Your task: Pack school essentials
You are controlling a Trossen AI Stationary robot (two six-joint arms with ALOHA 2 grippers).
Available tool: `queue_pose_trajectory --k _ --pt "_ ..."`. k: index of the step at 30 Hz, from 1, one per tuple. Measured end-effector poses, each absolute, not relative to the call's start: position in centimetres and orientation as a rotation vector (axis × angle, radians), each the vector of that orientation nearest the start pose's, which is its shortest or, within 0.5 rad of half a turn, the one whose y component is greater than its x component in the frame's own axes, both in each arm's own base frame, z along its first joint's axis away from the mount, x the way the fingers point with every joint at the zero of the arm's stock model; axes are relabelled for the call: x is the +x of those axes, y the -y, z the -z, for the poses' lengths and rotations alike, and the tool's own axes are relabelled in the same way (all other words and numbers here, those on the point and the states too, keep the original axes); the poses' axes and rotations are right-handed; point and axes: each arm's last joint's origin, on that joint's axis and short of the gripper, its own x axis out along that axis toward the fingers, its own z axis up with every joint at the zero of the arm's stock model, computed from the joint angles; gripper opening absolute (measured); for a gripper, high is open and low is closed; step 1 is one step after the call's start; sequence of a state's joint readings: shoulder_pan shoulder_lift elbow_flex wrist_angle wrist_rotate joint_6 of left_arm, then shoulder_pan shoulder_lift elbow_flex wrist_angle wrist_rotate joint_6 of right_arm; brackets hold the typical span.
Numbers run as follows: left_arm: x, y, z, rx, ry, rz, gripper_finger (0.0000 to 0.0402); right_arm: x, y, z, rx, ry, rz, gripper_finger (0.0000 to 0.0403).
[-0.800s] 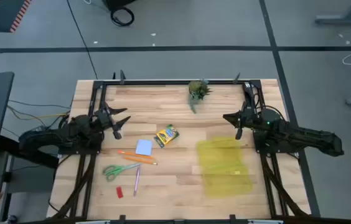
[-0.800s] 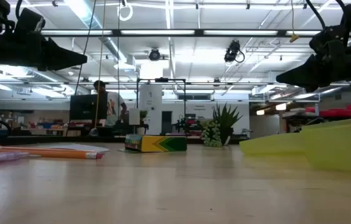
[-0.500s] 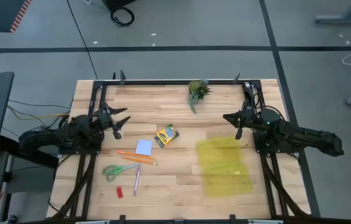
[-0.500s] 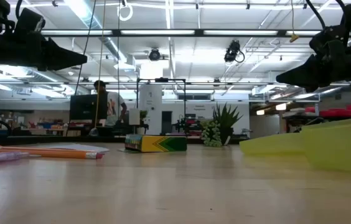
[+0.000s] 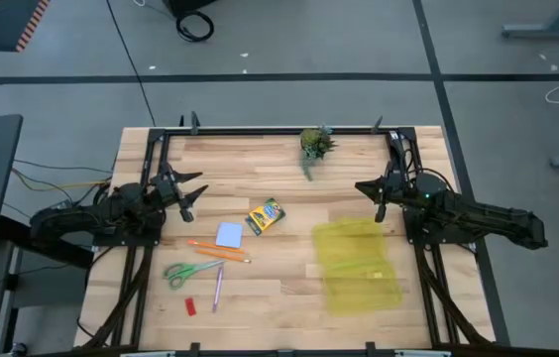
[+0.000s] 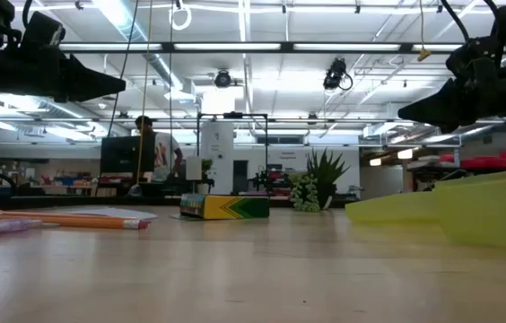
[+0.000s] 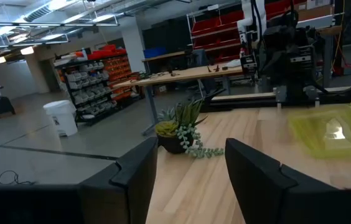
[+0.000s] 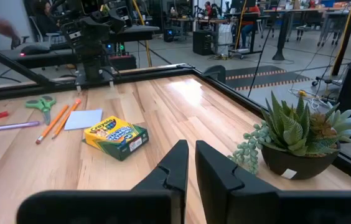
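The school essentials lie flat on the table's left half. They are the crayon box (image 5: 266,215) (image 8: 116,137), light-blue note pad (image 5: 229,234), two orange pencils (image 5: 218,251), green-handled scissors (image 5: 192,270), pinkish pen (image 5: 217,289) and red eraser (image 5: 190,306). My left gripper (image 5: 196,194) (image 7: 191,180) hovers open above the table, left of the crayon box. My right gripper (image 5: 362,188) (image 8: 191,158) hovers shut near the yellow case's far end, with only a thin slit between its fingers. Neither gripper touches anything.
A translucent yellow case (image 5: 357,265) (image 6: 468,211) lies on the table's right half. A small potted plant (image 5: 315,146) (image 8: 300,137) stands by the far edge. Bare wood lies between the crayon box and the case. A black frame rail (image 5: 279,130) runs along the far edge.
Both arms and everything on the table have kept still. A person's hand off the table's near left corner has drawn back toward the picture's edge.
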State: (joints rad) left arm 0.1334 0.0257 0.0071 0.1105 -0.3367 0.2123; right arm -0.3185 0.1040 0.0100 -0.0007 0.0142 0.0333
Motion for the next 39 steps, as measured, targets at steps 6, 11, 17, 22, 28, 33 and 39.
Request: queue_pose_trajectory --k 6,11,17,22,28,33,39 --pt "9.47 -2.24 -17.44 0.199 0.042 -0.478 0.0192 9.79 3.27 -15.85 0.047 -0.089 0.334 0.0037" --pt "9.47 -2.24 -17.45 0.199 0.042 -0.478 0.019 9.79 3.27 -15.85 0.047 -0.089 0.334 0.0037" --pt "9.47 -2.24 -17.44 0.199 0.042 -0.478 0.0195 9.79 3.27 -15.85 0.047 -0.089 0.334 0.0037" --pt "9.47 -2.24 -17.45 0.199 0.042 -0.478 0.0195 9.79 3.27 -15.85 0.047 -0.089 0.334 0.0037" --pt "9.47 -2.24 -17.44 0.199 0.042 -0.478 0.019 9.79 3.27 -15.85 0.047 -0.088 0.334 0.0037" --pt "9.47 -2.24 -17.45 0.199 0.042 -0.478 0.0195 9.79 3.27 -15.85 0.047 -0.089 0.334 0.0037" --pt "9.47 -2.24 -17.46 0.199 0.043 -0.478 0.0194 9.79 3.27 -15.85 0.04 -0.09 0.334 0.0037"
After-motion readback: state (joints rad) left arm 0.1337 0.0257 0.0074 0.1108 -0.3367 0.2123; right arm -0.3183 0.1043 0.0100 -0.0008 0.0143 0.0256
